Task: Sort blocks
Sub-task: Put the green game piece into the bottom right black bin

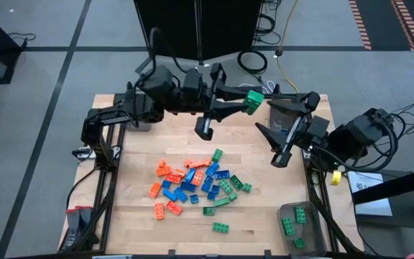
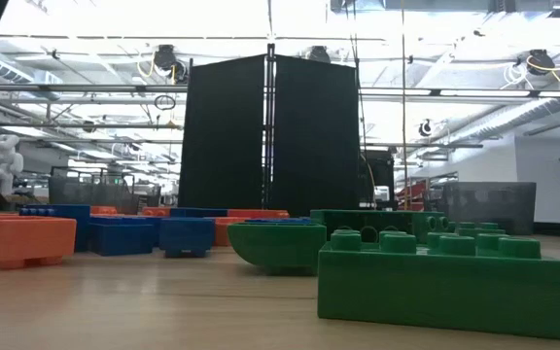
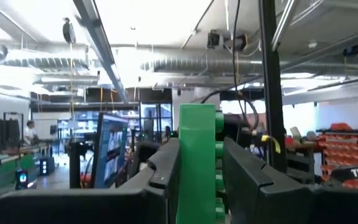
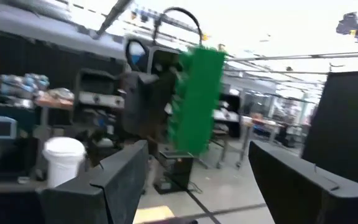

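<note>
A green block [image 1: 254, 98] is held high over the table's far side by my left gripper [image 1: 244, 98], which reaches in from the left. It shows edge-on in the left wrist view as the green block [image 3: 197, 155]. My right gripper [image 1: 264, 116] stands open just right of it, fingers pointing toward it without touching. In the right wrist view the green block [image 4: 197, 99] shows ahead of those open fingers. A pile of orange, blue and green blocks [image 1: 192, 183] lies on the wooden table [image 1: 135, 230]. The low view shows the pile close up, with no gripper. My left gripper pinches the green block between its two fingers, one finger [image 3: 247, 177] against the studded face [image 3: 219, 163] and the other on the opposite flat face. The fingers lie about level, slanting a little upward, toward the table's right. The block sticks out beyond the fingertips, clear of everything.
A translucent bin [image 1: 320, 232] with several green blocks stands at the near right corner. One green block [image 1: 221, 227] lies apart from the pile, near the front. A black panel [image 1: 192, 29] stands behind the table's far edge. Bare wood lies left of the pile.
</note>
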`<state>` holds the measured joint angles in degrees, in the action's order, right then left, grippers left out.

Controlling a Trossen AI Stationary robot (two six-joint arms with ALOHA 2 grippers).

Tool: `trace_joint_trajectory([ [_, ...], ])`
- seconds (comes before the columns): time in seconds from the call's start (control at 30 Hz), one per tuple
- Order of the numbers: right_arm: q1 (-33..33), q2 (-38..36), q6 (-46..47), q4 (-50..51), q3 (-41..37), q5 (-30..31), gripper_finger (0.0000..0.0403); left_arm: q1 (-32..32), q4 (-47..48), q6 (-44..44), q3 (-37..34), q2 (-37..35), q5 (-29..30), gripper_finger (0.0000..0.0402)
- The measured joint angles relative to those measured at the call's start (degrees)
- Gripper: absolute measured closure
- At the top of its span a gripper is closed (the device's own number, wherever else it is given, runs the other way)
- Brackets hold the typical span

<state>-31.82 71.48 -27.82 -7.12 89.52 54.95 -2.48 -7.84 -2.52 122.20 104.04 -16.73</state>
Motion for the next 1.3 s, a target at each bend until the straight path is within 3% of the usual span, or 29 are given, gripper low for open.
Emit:
trace_joint_trajectory([
  [0.6,6.2,0.9,4.7,-0.4,0.0,-8.7,0.0138,0.2,-0.6,1.5,0.0,1.3,-0.1,0.0313],
  [0.77,7.1,1.0,4.7,0.7,0.0,-8.7,0.0189,0.3,-0.9,1.9,0.0,1.3,-0.1,0.0313],
  [1.03,7.4,1.0,4.1,1.7,0.0,-9.3,0.0327,0.2,-0.8,2.2,0.0,1.3,-0.2,0.0313],
  [1.3,7.3,1.0,4.0,2.3,0.0,-9.1,0.0327,0.2,-0.3,2.0,0.0,1.3,-2.3,0.0312],
])
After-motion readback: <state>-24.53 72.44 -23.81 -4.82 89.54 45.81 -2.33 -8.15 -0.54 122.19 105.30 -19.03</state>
